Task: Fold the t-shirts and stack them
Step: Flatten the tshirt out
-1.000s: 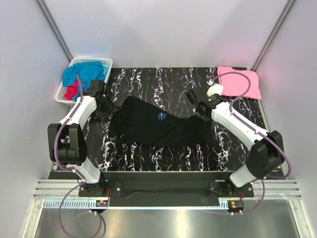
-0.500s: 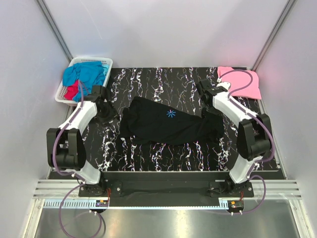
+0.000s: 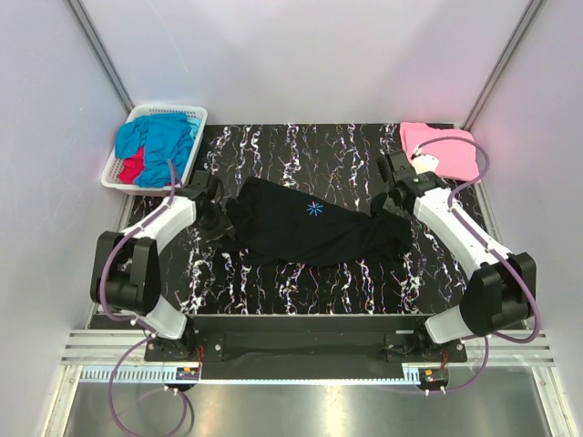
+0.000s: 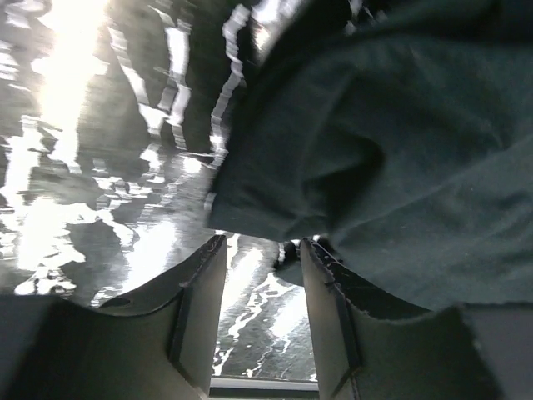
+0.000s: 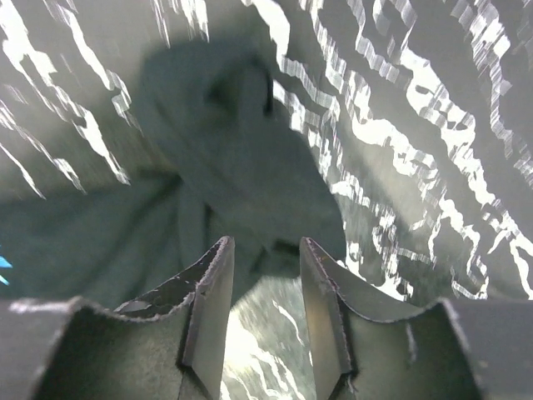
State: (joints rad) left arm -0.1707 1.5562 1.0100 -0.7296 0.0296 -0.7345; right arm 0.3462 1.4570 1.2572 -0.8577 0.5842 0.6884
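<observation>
A large black t-shirt point(image 3: 314, 232) lies crumpled along the middle of the marble table; it has a small blue star print. My left gripper point(image 3: 221, 221) is at its left end, jaws open, with the cloth's edge point(image 4: 275, 200) just past the tips and touching the right finger point(image 4: 321, 283). My right gripper point(image 3: 387, 202) is at the shirt's right end, open, with the bunched cloth point(image 5: 241, 158) lying just beyond its fingertips point(image 5: 266, 246). A folded pink t-shirt point(image 3: 448, 150) lies at the back right corner. Blue point(image 3: 166, 134) and red point(image 3: 134, 169) t-shirts lie in the basket.
The white slotted basket point(image 3: 194, 114) stands at the back left corner, on the marble top. Grey walls close in the table on three sides. Both arms' purple cables loop near the basket and the pink t-shirt.
The right gripper pulled the black t-shirt rightward, then opened and let it go. The left gripper moved down and right to the shirt's left edge.
</observation>
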